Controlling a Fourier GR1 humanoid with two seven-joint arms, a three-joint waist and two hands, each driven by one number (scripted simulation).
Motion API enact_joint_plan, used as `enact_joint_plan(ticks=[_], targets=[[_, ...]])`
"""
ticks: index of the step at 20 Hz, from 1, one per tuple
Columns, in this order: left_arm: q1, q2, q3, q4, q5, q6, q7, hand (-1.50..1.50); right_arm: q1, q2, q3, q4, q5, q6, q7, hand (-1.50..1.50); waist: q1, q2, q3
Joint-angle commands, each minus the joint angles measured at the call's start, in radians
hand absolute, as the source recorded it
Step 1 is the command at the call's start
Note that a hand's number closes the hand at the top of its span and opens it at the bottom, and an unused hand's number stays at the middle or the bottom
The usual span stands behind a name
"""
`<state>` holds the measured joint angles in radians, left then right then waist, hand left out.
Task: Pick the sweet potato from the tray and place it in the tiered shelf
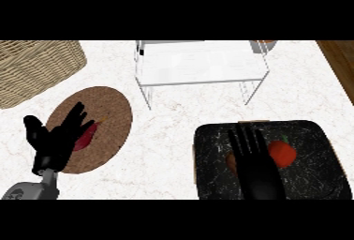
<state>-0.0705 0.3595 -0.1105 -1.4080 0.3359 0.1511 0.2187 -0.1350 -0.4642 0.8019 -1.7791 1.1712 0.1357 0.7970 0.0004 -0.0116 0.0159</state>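
Counts: one sweet potato (pixel 282 152), one tray (pixel 314 183), one tiered shelf (pixel 200 65), one right hand (pixel 256 168), one left hand (pixel 59 140), one wicker basket (pixel 34 70), one round brown mat (pixel 110 117).
Sweet potato: on the black tray near the near right corner of the counter (pixel 166 140); orange-red, partly hidden under the right hand. Smaller orange patch at the hand's other side; whether it is the same thing cannot be told.
Right hand: released, fingers straight, stretched over the tray and across the sweet potato; contact cannot be told.
Left hand: released, fingers spread, above the mat by the left edge, partly covering a red thing (pixel 86 139).
Tiered shelf: white, mid far edge, beyond the tray, apart from it.
Wicker basket: far left corner.
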Motion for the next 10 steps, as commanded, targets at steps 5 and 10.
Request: enact_joint_plan(ticks=[5, 10], targets=[[0.044, -0.009, 0.006, 0.027, 0.000, -0.014, 0.070, 0.00, 0.010, 0.020, -0.045, 0.117, 0.011, -0.113, -0.116, -1.50, 0.004, 0.012, -0.015], [0.001, -0.025, 0.006, 0.041, -0.021, -0.021, 0.077, 0.00, -0.053, 0.129, -0.043, 0.251, 0.025, -0.103, -0.149, -1.50, 0.005, 0.014, -0.016]])
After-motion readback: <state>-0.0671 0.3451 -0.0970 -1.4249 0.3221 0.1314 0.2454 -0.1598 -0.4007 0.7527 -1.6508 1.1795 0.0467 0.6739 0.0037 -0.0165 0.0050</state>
